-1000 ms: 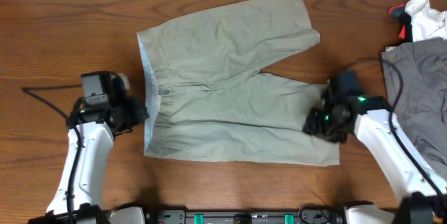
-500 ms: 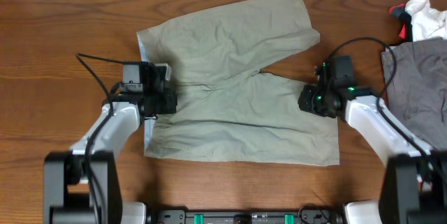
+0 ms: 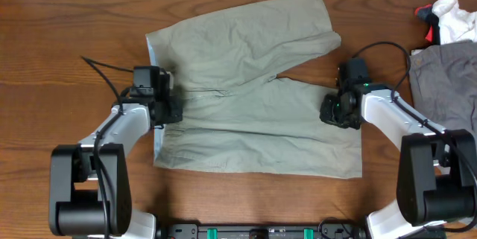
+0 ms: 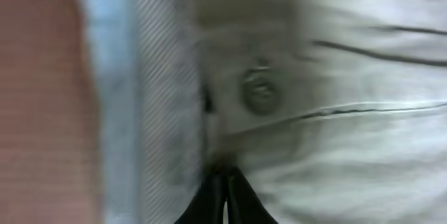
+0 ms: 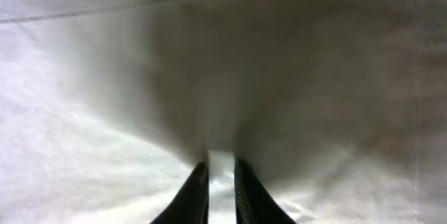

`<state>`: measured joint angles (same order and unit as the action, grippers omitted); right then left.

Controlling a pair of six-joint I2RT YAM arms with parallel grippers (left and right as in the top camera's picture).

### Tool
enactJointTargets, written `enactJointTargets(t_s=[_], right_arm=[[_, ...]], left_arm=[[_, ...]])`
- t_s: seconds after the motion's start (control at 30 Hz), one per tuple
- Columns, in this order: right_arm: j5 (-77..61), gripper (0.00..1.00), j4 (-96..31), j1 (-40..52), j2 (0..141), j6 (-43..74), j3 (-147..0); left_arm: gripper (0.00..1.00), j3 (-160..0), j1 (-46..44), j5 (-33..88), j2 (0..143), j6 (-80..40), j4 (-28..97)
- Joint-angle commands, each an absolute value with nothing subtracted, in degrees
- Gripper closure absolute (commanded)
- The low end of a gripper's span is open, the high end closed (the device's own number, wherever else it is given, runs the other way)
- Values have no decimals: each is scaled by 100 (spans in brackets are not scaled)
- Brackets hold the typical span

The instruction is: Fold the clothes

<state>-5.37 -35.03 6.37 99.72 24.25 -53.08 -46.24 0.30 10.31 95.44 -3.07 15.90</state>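
- The shorts (image 3: 246, 97) lie spread flat in the middle of the table (image 3: 67, 38), pale khaki-green, with the waist to the robot's left and both wide, short legs pointing right.
- The far leg slants up and away. The near leg runs straight to the right, and a narrow V-shaped gap opens between them.
- The cloth looks like soft woven cotton, matte and lightly creased, with thin stitched seams crossing the front.
- The waistband (image 3: 156, 146) is turned open along the left edge, showing a pale blue, finely ribbed lining.
- A round button (image 4: 258, 91) in the same colour as the cloth sits on the front just beside that lining. The left wrist view is blurred.
- The left gripper (image 4: 223, 185) sits on the waistband near the button. Its dark, tapered fingers meet at a point and are shut on nothing.
- The right gripper (image 5: 221, 175) sits on the near leg close to its hem. Its fingers are slightly open and hold nothing, and the cloth lies flat beneath them.
- The table is brown wood with a fine grain.
- At the right edge lie a darker grey garment (image 3: 447, 90) and a crumpled white-and-red cloth (image 3: 447, 16), well apart from the shorts.
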Motion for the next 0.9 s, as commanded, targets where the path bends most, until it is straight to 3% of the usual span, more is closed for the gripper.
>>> enactJointTargets(t_s=[0.0, 0.07, 0.13, 0.23, 0.63, 0.87], right_arm=[[-399, 82, -3763, 384, 10068, 1986, -4995], [-484, 77, -3876, 325, 9821, 1984, -4998], [-510, 60, -3972, 281, 9513, 1959, -4998], [-674, 49, -4018, 274, 9118, 1765, -4998], [-952, 48, -4141, 274, 8689, 1730, -4998], [-950, 49, -4204, 274, 8689, 1728, -4998]], left_arm=[[87, -4880, 187, 1168, 9129, -480, 1809], [76, -5000, 187, 1205, 8820, -482, 1935], [62, -5035, 187, 1350, 8549, -482, 1916], [54, -5033, 187, 1417, 8458, -480, 1907], [54, -5033, 187, 1420, 9612, -432, 1376], [70, -5033, 187, 1437, 9861, -434, 1162]])
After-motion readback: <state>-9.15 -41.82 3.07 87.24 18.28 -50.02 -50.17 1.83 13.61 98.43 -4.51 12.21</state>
